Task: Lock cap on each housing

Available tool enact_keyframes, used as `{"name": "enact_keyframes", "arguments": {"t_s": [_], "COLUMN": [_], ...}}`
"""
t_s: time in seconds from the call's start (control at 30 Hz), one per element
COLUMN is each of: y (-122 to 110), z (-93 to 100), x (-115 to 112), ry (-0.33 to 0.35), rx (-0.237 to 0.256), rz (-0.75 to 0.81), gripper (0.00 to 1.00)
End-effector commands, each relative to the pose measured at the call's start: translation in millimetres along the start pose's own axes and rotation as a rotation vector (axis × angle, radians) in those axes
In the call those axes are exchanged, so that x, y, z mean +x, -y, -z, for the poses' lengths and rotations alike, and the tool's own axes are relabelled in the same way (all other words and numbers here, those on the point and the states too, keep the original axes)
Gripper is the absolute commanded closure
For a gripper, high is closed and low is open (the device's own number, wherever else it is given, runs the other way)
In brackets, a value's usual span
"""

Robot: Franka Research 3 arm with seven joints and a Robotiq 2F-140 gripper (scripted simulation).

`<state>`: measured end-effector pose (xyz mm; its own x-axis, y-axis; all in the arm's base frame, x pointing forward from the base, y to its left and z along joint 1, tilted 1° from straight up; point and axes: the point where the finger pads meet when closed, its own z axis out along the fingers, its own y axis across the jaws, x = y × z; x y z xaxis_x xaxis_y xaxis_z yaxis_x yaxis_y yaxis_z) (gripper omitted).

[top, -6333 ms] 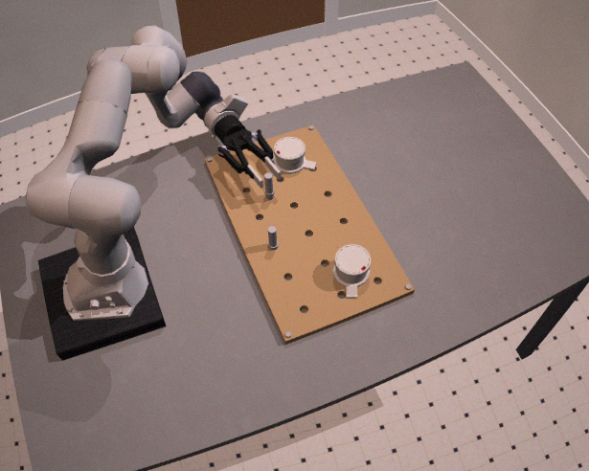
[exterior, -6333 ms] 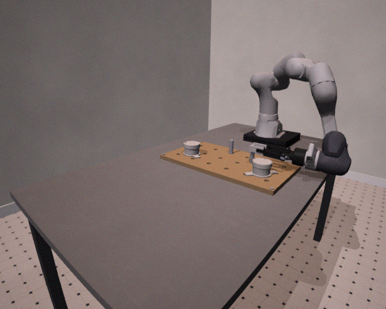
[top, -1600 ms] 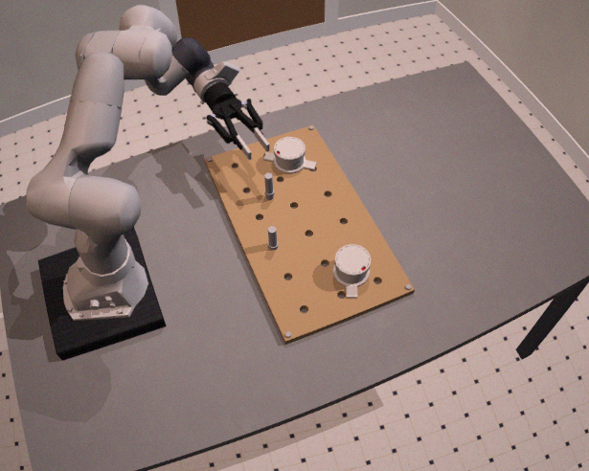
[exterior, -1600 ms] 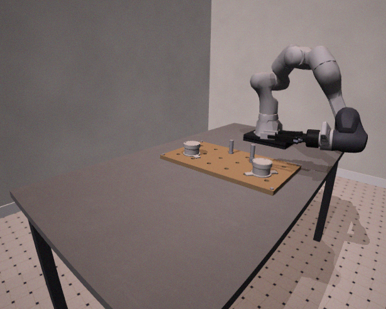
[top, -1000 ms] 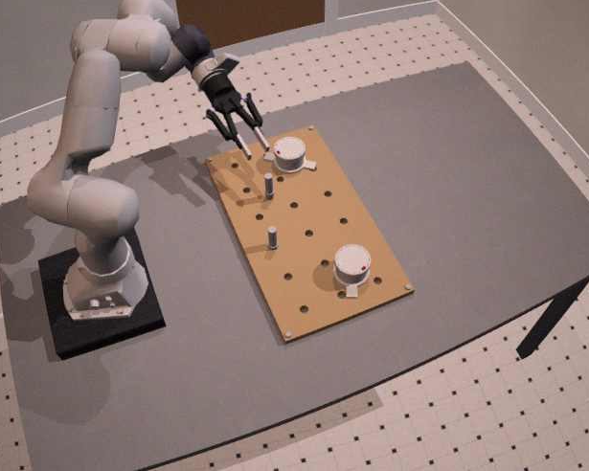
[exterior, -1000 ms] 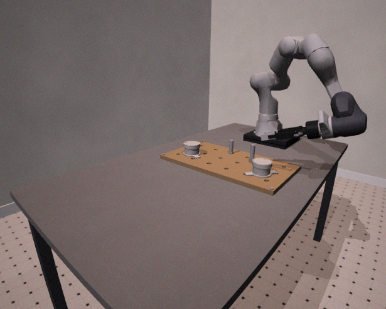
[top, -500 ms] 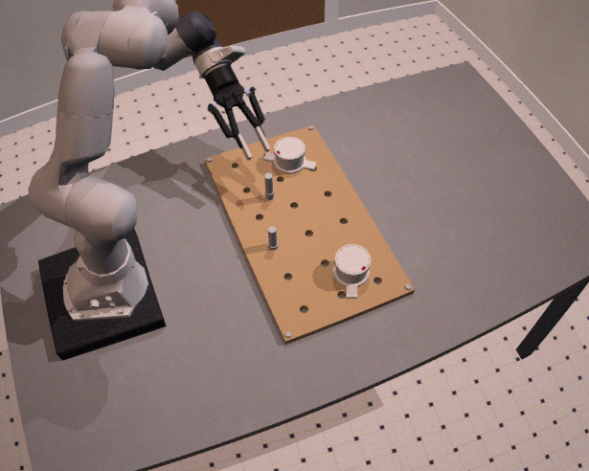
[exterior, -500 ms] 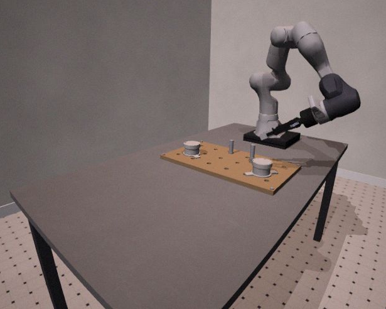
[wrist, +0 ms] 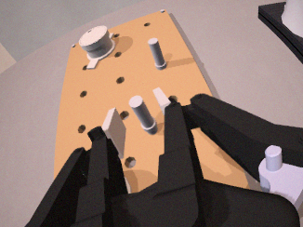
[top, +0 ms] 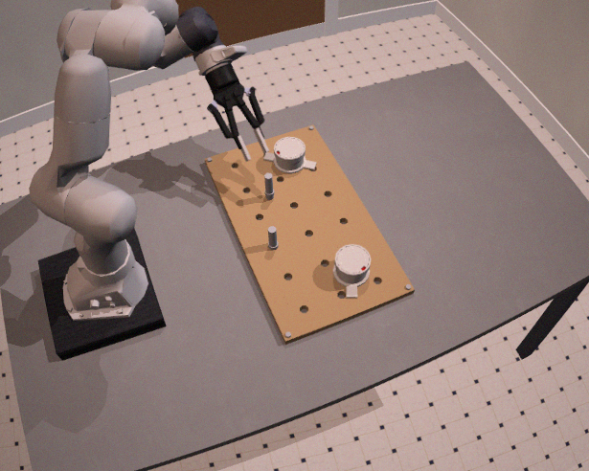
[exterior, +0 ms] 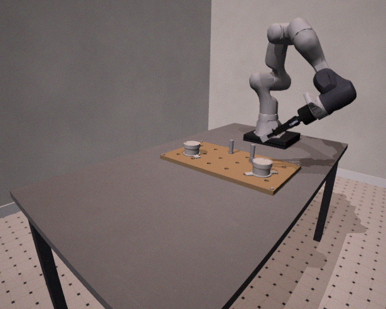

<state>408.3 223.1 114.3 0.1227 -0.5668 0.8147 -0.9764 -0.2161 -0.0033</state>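
Two round grey housings with white caps stand upright on a tan pegboard. The far housing has a red mark on its cap; it also shows in the exterior view. The near housing shows in the exterior view and the wrist view. My gripper hangs tilted above the board's far corner, just left of the far housing, apart from it. Its fingers stand partly open with nothing between them. It also shows in the exterior view.
Two upright grey pegs stand on the board between the housings, near its left edge. The board has several open holes. My black base plate sits on the table left of the board.
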Motion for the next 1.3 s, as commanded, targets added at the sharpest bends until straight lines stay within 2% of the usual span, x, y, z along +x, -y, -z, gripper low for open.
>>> {"name": "enact_keyframes", "arguments": {"t_s": [0.0,0.23,0.67,0.83,0.9,1.1,1.27], "y": [3.3,3.7,2.5,-1.7,-1.7,0.6,4.0], "z": [1.7,2.6,2.6,2.8,2.8,3.2,2.8], "x": [-5.0,-4.4,-4.7,-7.0,-7.0,-6.1,-4.0], "ry": [0.096,0.254,0.312,0.417,0.417,0.561,0.607], "rx": [0.000,0.006,0.004,-0.011,-0.011,-0.004,0.007], "rz": [0.021,0.016,0.018,0.033,0.033,0.026,0.015], "gripper": [0.64,0.64,0.64,0.64,0.64,0.64,0.64]}}
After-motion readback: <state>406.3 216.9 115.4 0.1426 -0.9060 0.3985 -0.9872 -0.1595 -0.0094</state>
